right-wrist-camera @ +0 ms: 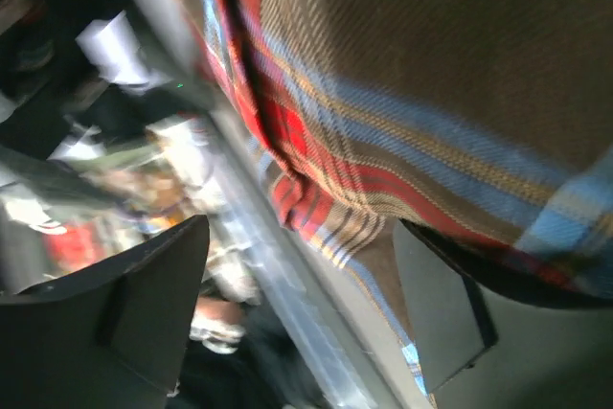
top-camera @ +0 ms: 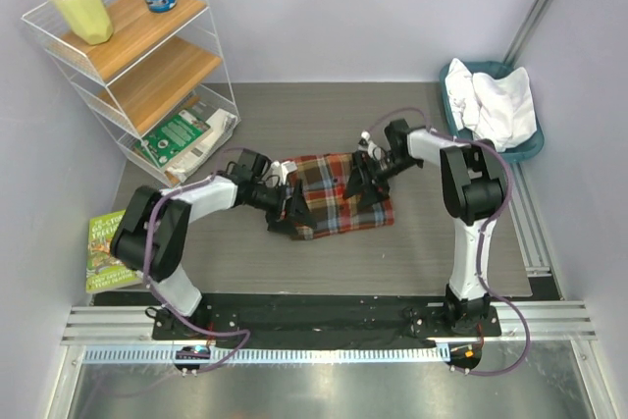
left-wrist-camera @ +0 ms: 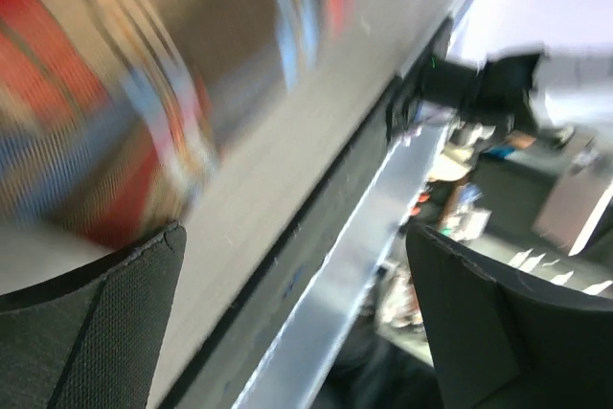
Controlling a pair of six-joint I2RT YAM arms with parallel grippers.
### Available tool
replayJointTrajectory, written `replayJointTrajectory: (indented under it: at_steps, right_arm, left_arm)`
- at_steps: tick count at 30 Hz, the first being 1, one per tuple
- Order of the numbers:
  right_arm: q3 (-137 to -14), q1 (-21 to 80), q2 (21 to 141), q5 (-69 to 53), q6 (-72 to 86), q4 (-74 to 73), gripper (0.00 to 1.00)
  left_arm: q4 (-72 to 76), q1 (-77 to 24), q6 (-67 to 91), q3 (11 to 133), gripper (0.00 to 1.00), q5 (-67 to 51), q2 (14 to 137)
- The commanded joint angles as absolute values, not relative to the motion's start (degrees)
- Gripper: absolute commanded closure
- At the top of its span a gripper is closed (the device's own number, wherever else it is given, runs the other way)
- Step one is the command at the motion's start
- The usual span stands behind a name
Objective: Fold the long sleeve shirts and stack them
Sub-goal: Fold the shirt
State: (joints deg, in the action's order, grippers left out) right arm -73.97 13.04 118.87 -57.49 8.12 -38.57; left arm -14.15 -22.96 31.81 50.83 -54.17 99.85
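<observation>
L gripper [top-camera: 287,211]: jaws wide apart, nothing betw. them. It sits at the L edge of the plaid shirt [top-camera: 334,193]; contact can't be told, wrist view blurred, fingers [left-wrist-camera: 105,332] beside the cloth.

Plaid shirt: folded flat rectangle mid-table, long axis approx L–R. Collar not discernible.

R gripper [top-camera: 361,183]: jaws also wide, over the shirt's R part. Cloth edge shows betw. its fingers [right-wrist-camera: 134,323], not pinched.

White shirt [top-camera: 496,100]: bunched in the teal basket [top-camera: 453,74], far R corner, no clear axis.
</observation>
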Motion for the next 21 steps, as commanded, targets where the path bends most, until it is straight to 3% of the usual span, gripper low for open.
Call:
replayJointTrajectory:
  at_steps: [1, 4, 6, 13, 15, 16, 21]
  right_arm:
    - [-91.98, 14.93, 126.55, -23.85, -23.17, -55.26, 0.21]
    - [-102.81, 18.7, 127.18, -16.0, -33.65, -61.95, 0.27]
    - [-108.86, 19.94, 125.6, -20.54, -34.8, -64.59, 0.27]
    - [-112.59, 27.85, 121.99, -19.61, -19.26, -51.87, 0.33]
    - [-114.42, 30.14, 124.97, -17.68, -15.3, -48.44, 0.37]
    - [-115.56, 30.84, 126.55, -17.41, -14.34, -47.82, 0.43]
    - [-120.76, 33.83, 134.73, -17.31, -10.02, -44.04, 0.51]
  left_arm:
    - [-27.38, -22.33, 19.27, 51.32, 0.0, -52.82, 84.59]
    - [-33.46, -16.89, 14.42, 53.69, 0.0, -50.63, 79.56]
    - [-35.24, -12.32, 13.01, 55.19, 0.0, -47.4, 76.12]
    - [-36.57, -8.53, 7.83, 62.22, 0.0, -31.41, 73.13]
    - [-33.42, -8.52, 9.04, 63.45, 0.0, -27.36, 72.43]
    - [-32.53, -8.35, 10.53, 63.72, 0.0, -23.24, 72.07]
    - [-30.66, -6.59, 12.48, 66.25, 0.0, -16.7, 70.49]
